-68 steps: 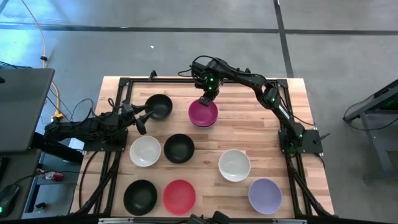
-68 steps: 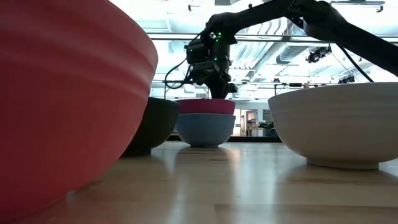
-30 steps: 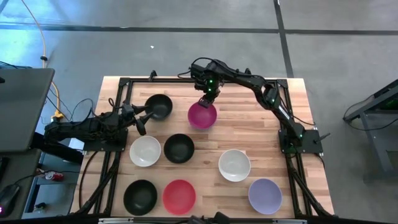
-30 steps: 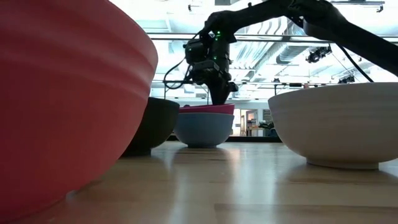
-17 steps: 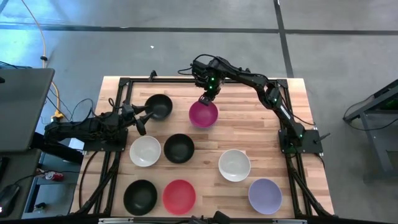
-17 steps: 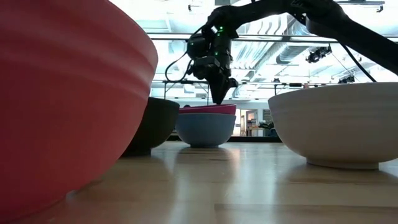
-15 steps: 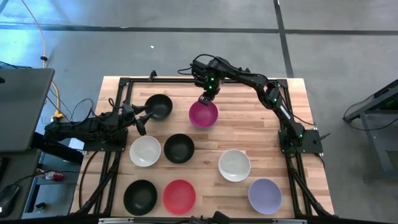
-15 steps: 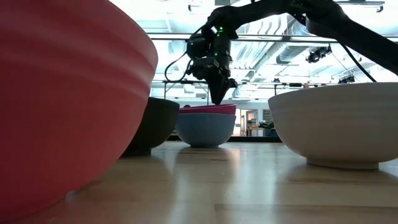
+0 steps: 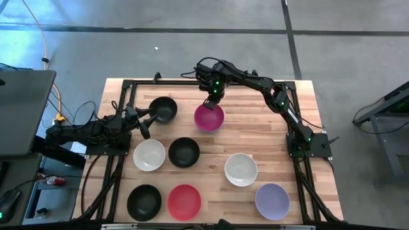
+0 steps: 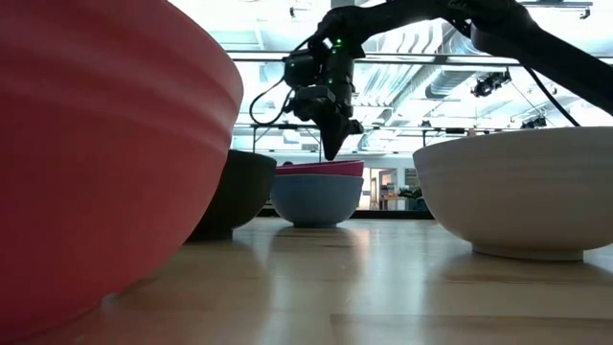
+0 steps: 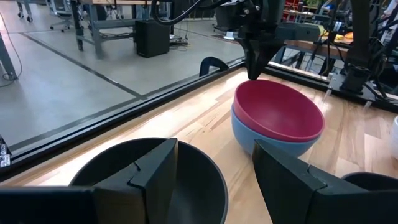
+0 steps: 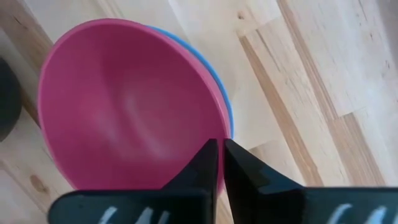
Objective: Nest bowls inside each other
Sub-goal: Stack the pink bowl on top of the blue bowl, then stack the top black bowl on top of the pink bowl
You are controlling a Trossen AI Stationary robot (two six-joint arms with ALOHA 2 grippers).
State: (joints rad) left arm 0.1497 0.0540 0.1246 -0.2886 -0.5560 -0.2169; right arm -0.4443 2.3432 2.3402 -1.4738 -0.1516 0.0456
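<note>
The right arm reaches over the table's far edge, its right gripper [image 9: 211, 100] pinched closed, pointing down, seemingly just clear of the magenta bowl [image 9: 209, 117] nested in the blue bowl [image 10: 316, 198]. The left gripper [image 9: 146, 119] waits part open above a black bowl.

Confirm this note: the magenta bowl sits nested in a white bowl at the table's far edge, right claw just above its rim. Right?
One detail is wrong: the magenta bowl sits in the blue bowl, not a white one, as the left wrist view shows. The right claw is just above its rim.
</note>
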